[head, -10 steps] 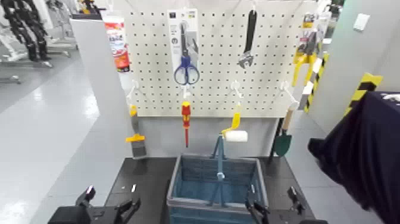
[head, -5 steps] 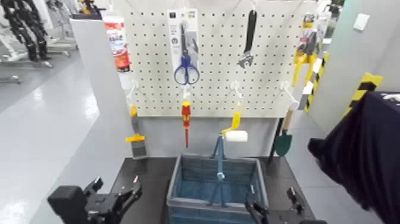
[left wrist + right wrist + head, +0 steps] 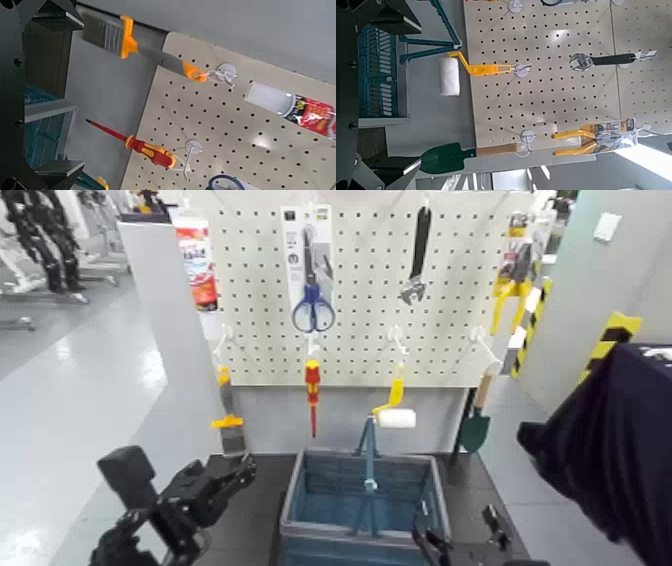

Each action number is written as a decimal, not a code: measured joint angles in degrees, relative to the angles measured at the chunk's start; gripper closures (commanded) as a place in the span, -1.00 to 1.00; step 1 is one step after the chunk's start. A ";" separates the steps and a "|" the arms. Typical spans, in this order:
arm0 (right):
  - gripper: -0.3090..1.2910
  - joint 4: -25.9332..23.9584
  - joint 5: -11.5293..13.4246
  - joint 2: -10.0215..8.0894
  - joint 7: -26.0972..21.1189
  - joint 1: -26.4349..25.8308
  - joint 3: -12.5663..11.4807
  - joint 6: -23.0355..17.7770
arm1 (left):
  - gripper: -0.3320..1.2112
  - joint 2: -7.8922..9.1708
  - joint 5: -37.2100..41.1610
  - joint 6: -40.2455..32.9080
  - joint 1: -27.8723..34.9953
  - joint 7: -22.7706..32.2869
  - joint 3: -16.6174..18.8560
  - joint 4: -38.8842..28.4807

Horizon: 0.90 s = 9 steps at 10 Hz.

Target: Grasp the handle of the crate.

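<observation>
The blue-grey slatted crate (image 3: 345, 512) stands on the dark table below the pegboard. Its thin teal handle (image 3: 369, 458) stands upright across the middle. My left gripper (image 3: 234, 476) is raised to the left of the crate, apart from it, jaws open and empty. The left wrist view shows its black fingers (image 3: 57, 13) spread wide, with a strip of the crate (image 3: 41, 131) between them. My right gripper (image 3: 461, 538) sits low by the crate's near right corner, open. From the right wrist, the crate (image 3: 379, 75) and handle (image 3: 444, 33) show between its spread fingers.
A white pegboard (image 3: 360, 330) behind the crate carries blue scissors (image 3: 313, 308), a wrench (image 3: 417, 258), a red screwdriver (image 3: 312, 388), a yellow-handled paint roller (image 3: 394, 412), a paintbrush (image 3: 227, 418) and a green trowel (image 3: 477, 426). A draped dark cloth (image 3: 610, 455) is at the right.
My left arm has lifted from the table's near left edge and swung up and right toward the crate, jaws staying open. The right gripper and crate have not moved.
</observation>
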 measured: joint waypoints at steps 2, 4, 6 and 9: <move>-0.44 0.11 0.00 0.01 0.00 -0.08 0.12 -0.01 | -0.46 2.57 9.21 8.12 -5.86 -1.13 -1.97 3.49; -0.44 0.32 0.00 0.08 0.00 -0.17 0.25 -0.05 | -0.46 5.49 17.77 14.92 -12.64 -3.81 -4.52 9.33; -0.44 0.52 -0.08 0.09 0.00 -0.30 0.40 -0.28 | -0.46 7.33 25.93 18.92 -18.27 -5.74 -7.65 15.72; -0.44 1.00 -0.35 0.10 0.00 -0.56 0.72 -0.61 | -0.46 8.58 36.32 23.06 -25.70 -8.73 -12.57 24.84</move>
